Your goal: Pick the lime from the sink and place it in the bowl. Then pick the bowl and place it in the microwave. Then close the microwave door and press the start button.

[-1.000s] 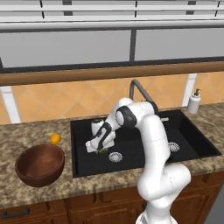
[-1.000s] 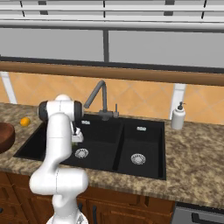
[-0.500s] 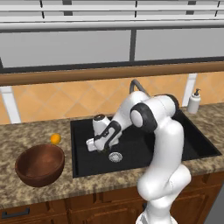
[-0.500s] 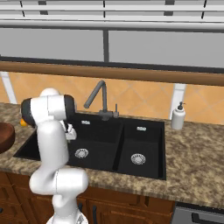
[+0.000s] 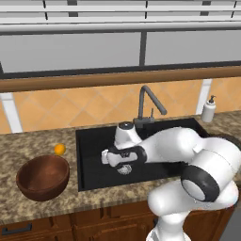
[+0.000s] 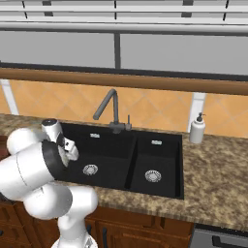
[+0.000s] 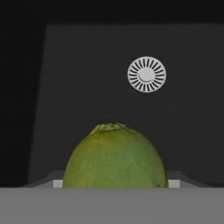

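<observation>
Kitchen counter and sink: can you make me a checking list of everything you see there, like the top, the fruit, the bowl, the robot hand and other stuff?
Surface: speckled brown stone counter around the black sink.
Job's things: lime fills the bottom of the hand view, above the sink floor and drain; wooden bowl stands empty on the counter left of the sink.
Clutter: small orange fruit behind the bowl; soap bottle right of the sink.
Grippers: gripper over the left basin, shut on the lime.
Cables: nothing seen.
Surroundings: grey faucet, orange tiled wall, wooden cabinets below.
</observation>
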{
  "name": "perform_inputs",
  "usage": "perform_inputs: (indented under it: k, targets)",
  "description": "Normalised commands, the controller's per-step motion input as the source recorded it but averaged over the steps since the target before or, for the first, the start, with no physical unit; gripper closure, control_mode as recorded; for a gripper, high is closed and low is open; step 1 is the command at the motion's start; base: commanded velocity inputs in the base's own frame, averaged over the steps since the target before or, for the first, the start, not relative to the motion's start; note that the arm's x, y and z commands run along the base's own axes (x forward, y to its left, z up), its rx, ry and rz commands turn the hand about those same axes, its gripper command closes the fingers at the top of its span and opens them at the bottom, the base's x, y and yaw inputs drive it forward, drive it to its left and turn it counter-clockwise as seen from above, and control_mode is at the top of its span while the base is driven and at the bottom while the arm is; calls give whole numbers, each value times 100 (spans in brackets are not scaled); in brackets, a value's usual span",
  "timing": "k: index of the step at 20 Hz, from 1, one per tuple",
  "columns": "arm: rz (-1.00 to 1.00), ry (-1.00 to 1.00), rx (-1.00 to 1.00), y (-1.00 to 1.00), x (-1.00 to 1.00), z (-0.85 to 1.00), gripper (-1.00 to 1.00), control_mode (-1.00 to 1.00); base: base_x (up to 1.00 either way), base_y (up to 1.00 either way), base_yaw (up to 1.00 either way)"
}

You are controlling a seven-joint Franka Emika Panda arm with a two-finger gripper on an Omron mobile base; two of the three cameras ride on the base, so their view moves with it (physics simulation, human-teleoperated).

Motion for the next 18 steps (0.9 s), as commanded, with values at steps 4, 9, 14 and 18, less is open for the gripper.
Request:
perform_inputs:
  k: [4,9,14,18]
  targets:
    - [-3,0,13,0,-89,100,100,-100,0,0,0]
    - [0,0,10,4,-63,100,100,-100,0,0,0]
    - [0,0,2,28,-27,100,100,-100,0,0,0]
    - [0,0,0,49,-4,100,100,-100,0,0,0]
